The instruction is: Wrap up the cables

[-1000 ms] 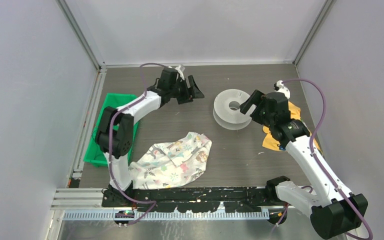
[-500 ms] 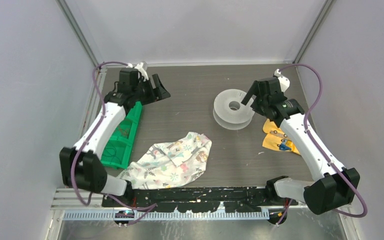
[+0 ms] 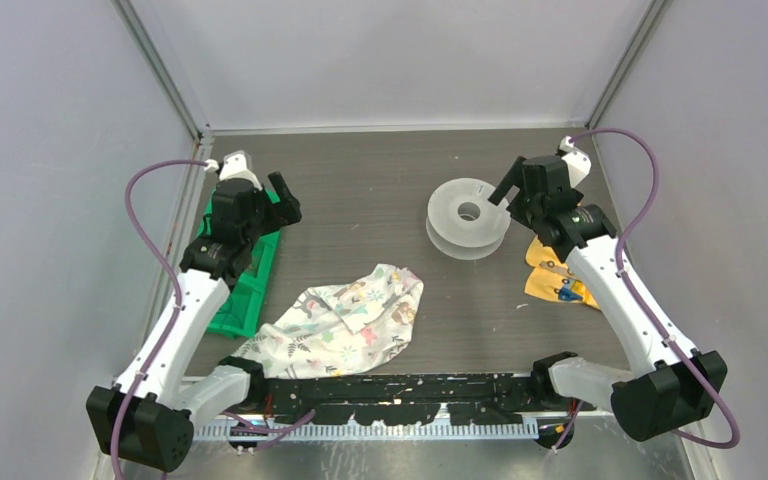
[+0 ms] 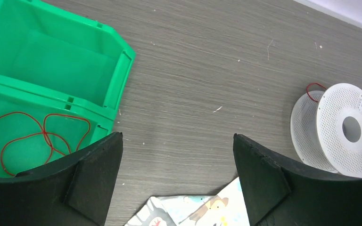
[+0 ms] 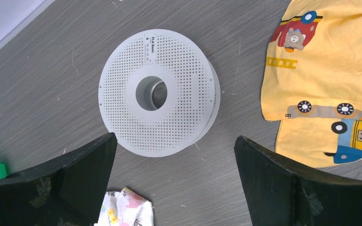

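Note:
The thin red wire lies in loose loops inside the green bin. A short red loop shows at the rim of the white perforated spool, which also shows in the left wrist view and the right wrist view. My left gripper is open and empty, above the bin's right edge; in its own view bare table lies between the fingers. My right gripper is open and empty, just right of the spool; in its own view it hangs above the spool's near edge.
A patterned white cloth lies at the front middle of the table. A yellow printed cloth lies right of the spool, under the right arm. Grey walls close in the table on three sides.
My left arm has swung left from the back middle of the table to above the green bin. My right gripper has shifted slightly back and right beside the spool. Both stayed open.

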